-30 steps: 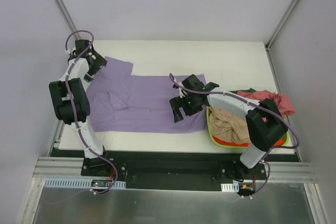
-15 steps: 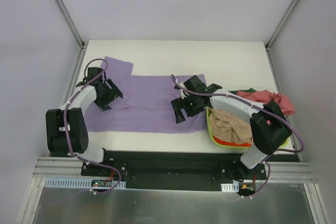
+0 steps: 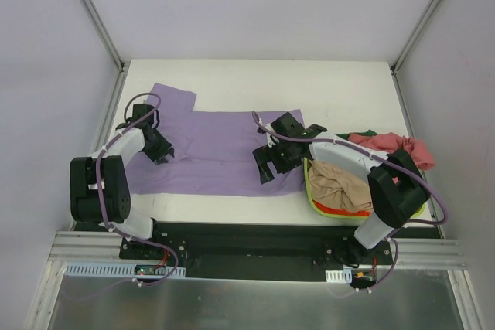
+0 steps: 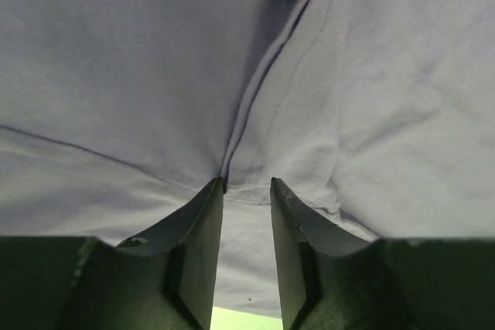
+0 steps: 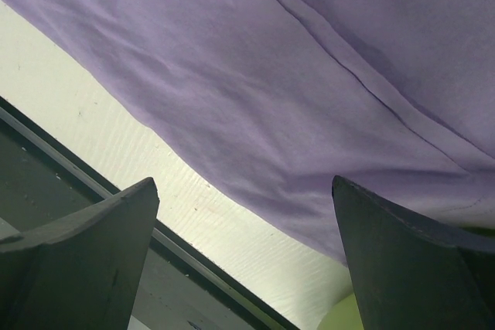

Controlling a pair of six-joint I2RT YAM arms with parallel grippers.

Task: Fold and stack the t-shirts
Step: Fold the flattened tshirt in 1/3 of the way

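The large lavender t-shirt [image 3: 220,152] lies spread across the white table [image 3: 309,90]. My left gripper [image 3: 161,149] sits low on its left part, near a folded-over flap. In the left wrist view the fingertips [image 4: 213,191] press into the lavender t-shirt [image 4: 155,75] on either side of a raised hem fold; the left gripper [image 4: 247,184] still has a narrow gap. My right gripper [image 3: 264,166] hovers wide open over the shirt's near right edge. The right wrist view puts the right gripper [image 5: 244,183] above the lavender t-shirt's hem [image 5: 309,75] and bare table [image 5: 116,144].
A lime-green basket [image 3: 309,191] at the right holds a tan-beige t-shirt [image 3: 340,183]. A pinkish-red t-shirt [image 3: 396,147] drapes over its far side, with a bit of dark green cloth [image 3: 368,134] behind. The table's near edge and black rail [image 5: 69,183] run just below the right gripper.
The left arm swung down from the shirt's far left corner onto its left part, and its jaws narrowed from wide open. The right gripper barely moved.
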